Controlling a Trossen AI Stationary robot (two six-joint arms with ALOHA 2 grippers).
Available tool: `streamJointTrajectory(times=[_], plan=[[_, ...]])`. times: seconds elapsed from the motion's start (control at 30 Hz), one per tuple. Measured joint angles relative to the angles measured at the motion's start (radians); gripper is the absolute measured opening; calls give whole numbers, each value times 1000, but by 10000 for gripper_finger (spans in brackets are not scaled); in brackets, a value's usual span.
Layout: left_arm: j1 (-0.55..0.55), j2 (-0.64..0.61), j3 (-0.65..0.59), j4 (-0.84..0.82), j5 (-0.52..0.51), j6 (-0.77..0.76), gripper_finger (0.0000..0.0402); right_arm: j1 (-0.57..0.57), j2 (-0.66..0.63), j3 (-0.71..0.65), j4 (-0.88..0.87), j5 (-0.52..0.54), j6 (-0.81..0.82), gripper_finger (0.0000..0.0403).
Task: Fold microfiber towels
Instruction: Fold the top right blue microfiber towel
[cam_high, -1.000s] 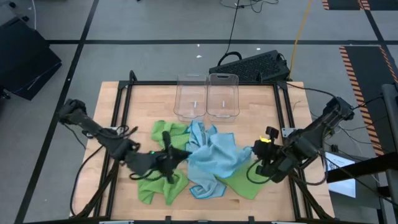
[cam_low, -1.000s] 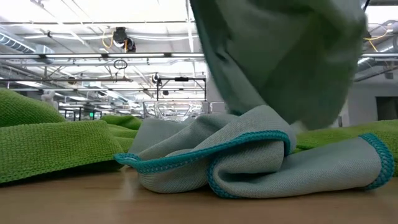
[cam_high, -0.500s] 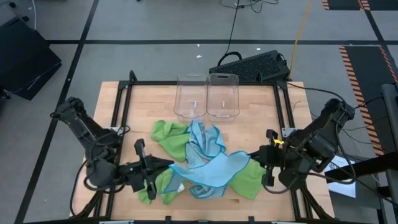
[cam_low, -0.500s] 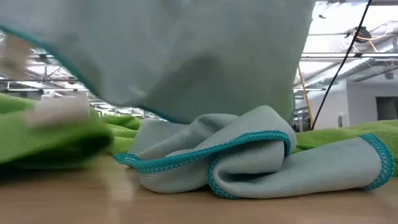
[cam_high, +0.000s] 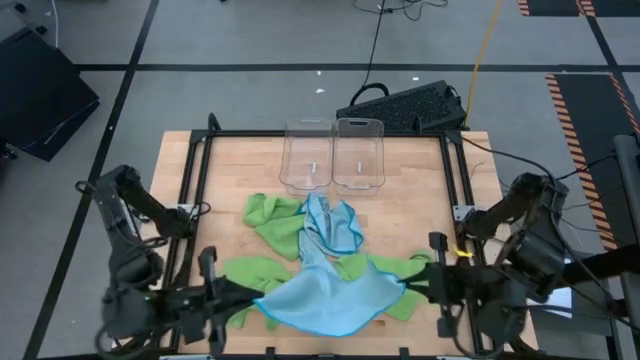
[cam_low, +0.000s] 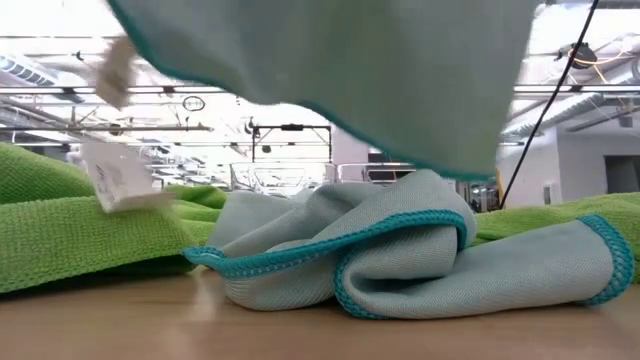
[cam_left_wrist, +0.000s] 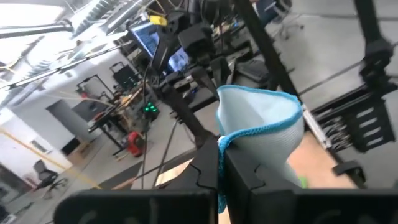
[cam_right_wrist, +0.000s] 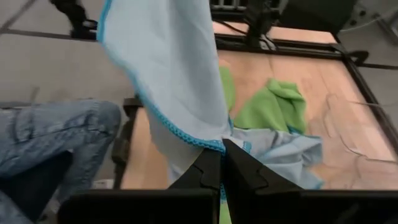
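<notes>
Blue towel (cam_high: 330, 300): soft, limp, light; hangs spread btwn L gripper (cam_high: 258, 291) & R gripper (cam_high: 408, 286), both clamped on corners, front of clear bins (cam_high: 333, 155). Best hold: hemmed corners.

Lifted light blue towel (cam_low: 330, 80) cut off by the low view's top edge, upper part unseen, and blocking much of the room behind. Small white tag (cam_low: 118, 172) blurred there, print unreadable. Green towels (cam_high: 335, 270) only partly hidden by the spread blue cloth in the high view, big patches showing. Left gripper (cam_high: 222, 298) smeared with motion blur in the high view. Left wrist view: towel corner running down between the fingers (cam_left_wrist: 239, 180), pinched part hidden. Person's jeans (cam_right_wrist: 53, 140) cut off at the right wrist view's edge.
</notes>
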Motion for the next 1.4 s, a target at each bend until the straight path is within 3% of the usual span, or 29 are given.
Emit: streamJointTrajectory(times=[0.17, 0.33, 0.43, 0.63, 0.73, 0.93, 1.1, 1.4], plan=[[-17, -2, 26, -61, -71, -25, 6, 26, 1, 2, -51, -2, 72, 0], [8, -45, 30, -241, -132, -175, 13, 14, 2, 2, -272, 7, 191, 0], [58, -63, 30, -447, -132, -330, 8, -32, 0, -25, -353, 48, 237, 0], [216, -75, 30, -958, -91, -773, 14, -168, -15, -158, -346, 124, 134, 0], [287, -75, 15, -1121, -45, -941, 12, -250, -18, -247, -347, 131, 92, 0], [406, -74, -59, -1262, 5, -1080, 13, -410, -22, -375, -336, 132, 48, 0], [484, -73, -142, -1260, 74, -1103, 10, -501, -22, -455, -226, 123, -50, 0], [505, -75, -241, -1255, 147, -1146, 15, -554, -21, -542, -14, -38, -147, 0]])
